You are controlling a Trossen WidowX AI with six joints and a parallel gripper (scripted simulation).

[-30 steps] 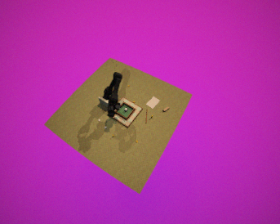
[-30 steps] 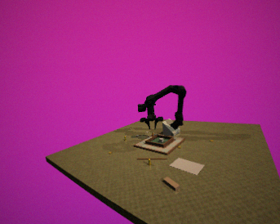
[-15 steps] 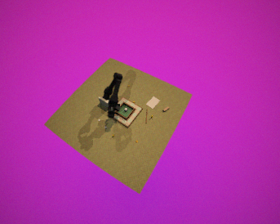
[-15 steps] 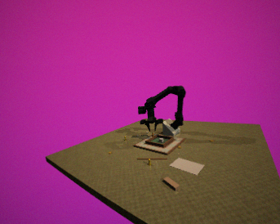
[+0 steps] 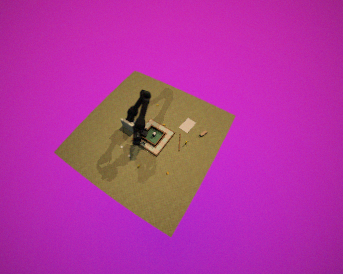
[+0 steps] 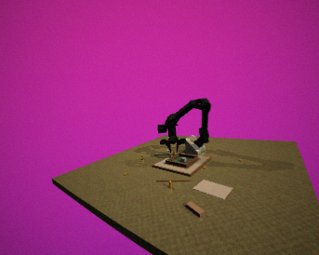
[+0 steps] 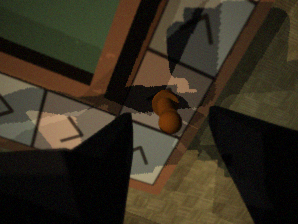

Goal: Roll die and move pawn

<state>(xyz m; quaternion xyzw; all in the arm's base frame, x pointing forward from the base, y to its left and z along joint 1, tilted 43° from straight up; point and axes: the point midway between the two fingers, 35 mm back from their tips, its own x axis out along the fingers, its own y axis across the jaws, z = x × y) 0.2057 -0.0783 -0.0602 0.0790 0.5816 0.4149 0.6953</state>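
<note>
Wrist view: half-open gripper (image 7: 170, 150) hangs over the orange pawn (image 7: 167, 111).

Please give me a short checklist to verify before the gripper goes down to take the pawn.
1. Die lies in the tray: ok.
2. Pips on top of the die readable: cannot tell, too small.
3. Gripper open and holding nothing: ok.
4. Pawn stands on a board square, free of the fingers: ok.
5. Pawn centred between the fingers: ok, roughly, in the wrist view.
6. Arrows on neighbouring squares visible for direction: ok.
</note>
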